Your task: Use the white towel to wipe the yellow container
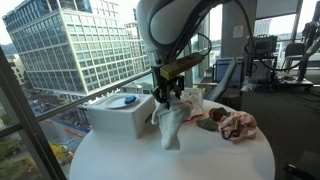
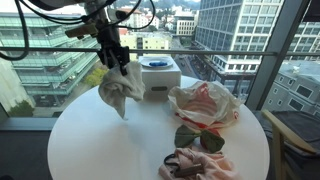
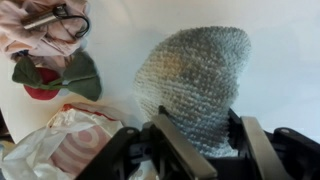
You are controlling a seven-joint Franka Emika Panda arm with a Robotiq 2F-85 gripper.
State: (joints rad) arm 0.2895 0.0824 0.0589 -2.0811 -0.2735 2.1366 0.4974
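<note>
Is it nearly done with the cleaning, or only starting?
Only starting. Done: the gripper has gripped the pale knitted towel, which hangs over the round white table. In hand: holding it beside the white box with a blue item on top. Left: all the wiping; I cannot make out a yellow container.

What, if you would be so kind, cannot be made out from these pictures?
- Yellow container: none recognisable in any view; only a white box shows.
- Blue item on the box: in an exterior view, too small to identify.
- Plastic bag contents: hidden by its crumpled folds.
</note>
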